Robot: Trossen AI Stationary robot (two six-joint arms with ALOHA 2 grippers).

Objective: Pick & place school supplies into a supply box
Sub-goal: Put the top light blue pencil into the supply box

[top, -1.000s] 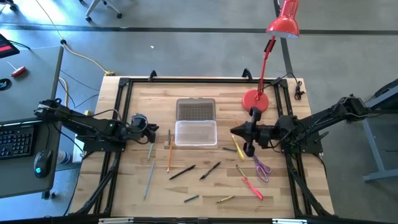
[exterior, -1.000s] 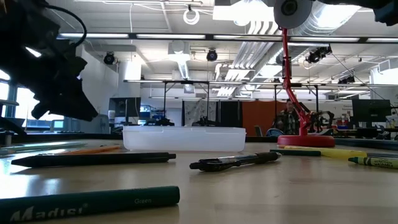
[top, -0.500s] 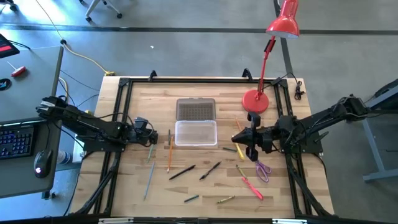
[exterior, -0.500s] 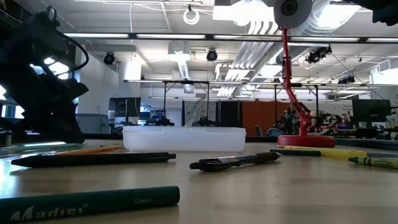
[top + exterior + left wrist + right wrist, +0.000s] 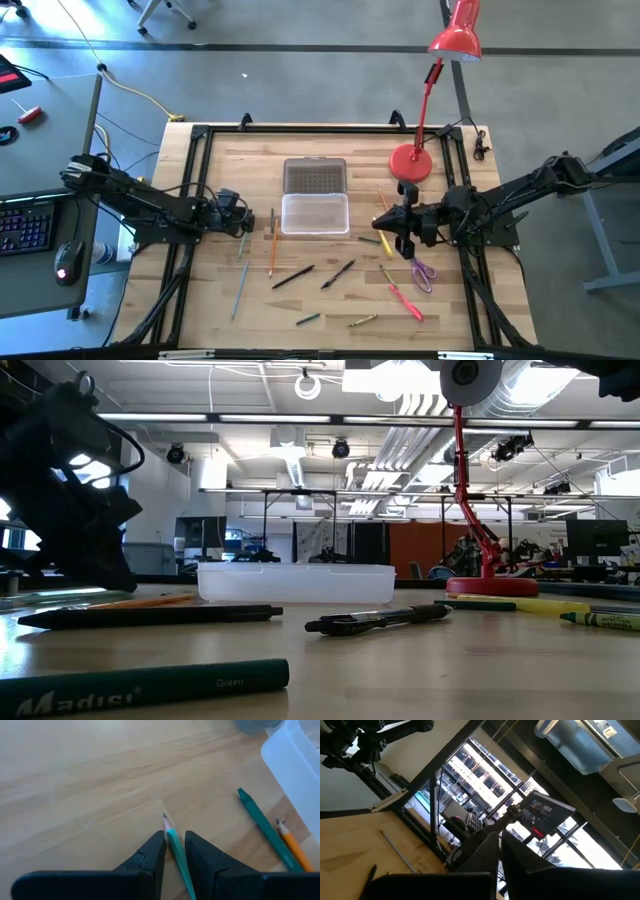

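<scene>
left pincer [image 5: 175, 842] came down onto table, open astride thin teal pencil [image 5: 176, 849], sharpened tip fwd; right pincer [image 5: 385, 221] closed.

We can't really tell whether the left gripper [image 5: 174, 842] is pinching the teal pencil [image 5: 176, 851] or just straddling it; the pencil's back end runs out of frame between the fingers. The supply box [image 5: 295, 767] is cropped at the edge, the green marker [image 5: 140, 688] too, so its lettering is incomplete.
</scene>
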